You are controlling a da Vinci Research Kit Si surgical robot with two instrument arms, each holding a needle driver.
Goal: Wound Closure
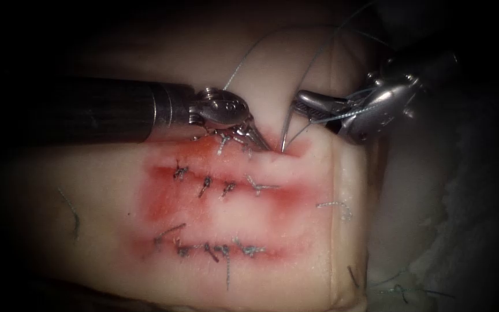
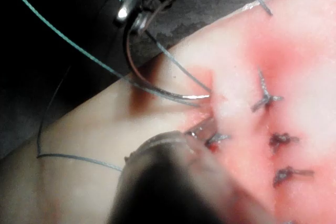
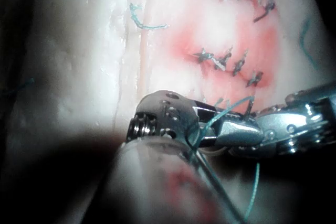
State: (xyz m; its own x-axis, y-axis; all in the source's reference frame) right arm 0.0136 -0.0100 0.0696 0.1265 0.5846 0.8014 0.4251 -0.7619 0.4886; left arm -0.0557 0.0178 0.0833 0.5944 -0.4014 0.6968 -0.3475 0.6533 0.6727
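Note:
The tissue (image 1: 116,190) has a top cut (image 1: 295,151) with red fluid around it. My right tool (image 1: 302,104) is shut on the curved needle (image 1: 285,136) near its rear end. The needle's tip goes into the tissue at the cut's right end. In the left wrist view the needle (image 2: 157,90) arcs from the right tool (image 2: 137,17) down into the tissue. My left tool (image 1: 259,141) is shut, its tips resting on the cut's edge just left of the needle and holding nothing. Thread (image 1: 319,52) runs up from the right tool. The right wrist view shows the right tool (image 3: 231,129) beside the left tool (image 3: 299,124).
Two rows of finished stitches lie below the top cut, a middle row (image 1: 226,186) and a lower row (image 1: 215,249). Cut thread ends lie on the tissue at the right (image 1: 336,205) and left (image 1: 73,214). The tissue's right edge (image 1: 365,231) drops off.

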